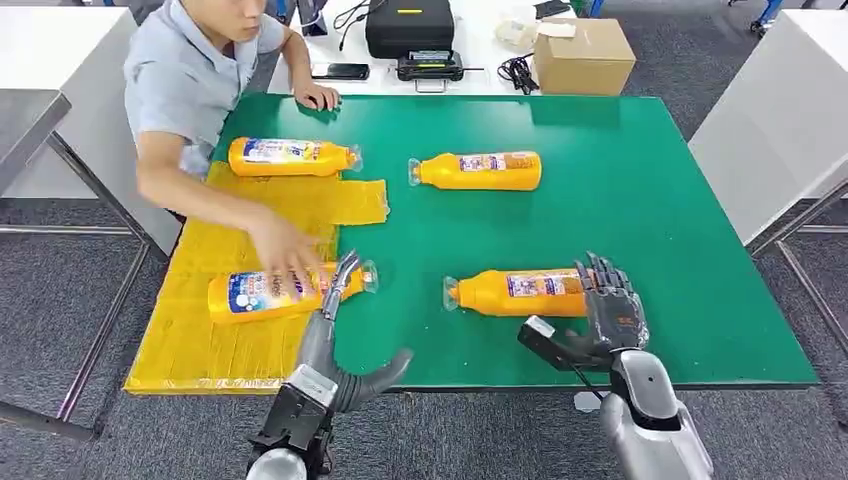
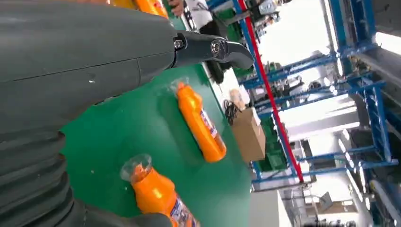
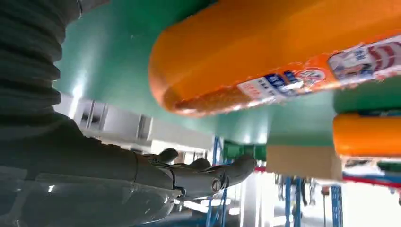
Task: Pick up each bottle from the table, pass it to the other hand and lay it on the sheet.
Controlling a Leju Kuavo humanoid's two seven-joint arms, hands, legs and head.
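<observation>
Bottles, four orange ones, lie flat on a green table (image 1: 640, 200) whose left side is covered by a yellow sheet (image 1: 200, 340). The far-left bottle (image 1: 290, 157) rests at the sheet's far edge and the near-left bottle (image 1: 265, 293) lies on the sheet (a person's hand (image 1: 285, 250) reaches over it). The far-right bottle (image 1: 480, 171) and near-right bottle (image 1: 520, 293) lie on bare green. The right hand (image 1: 610, 300) hovers at the near-right bottle's base, fingers spread, holding nothing. The left hand (image 1: 335, 320) sits beside the near-left bottle's cap, fingers extended and empty.
</observation>
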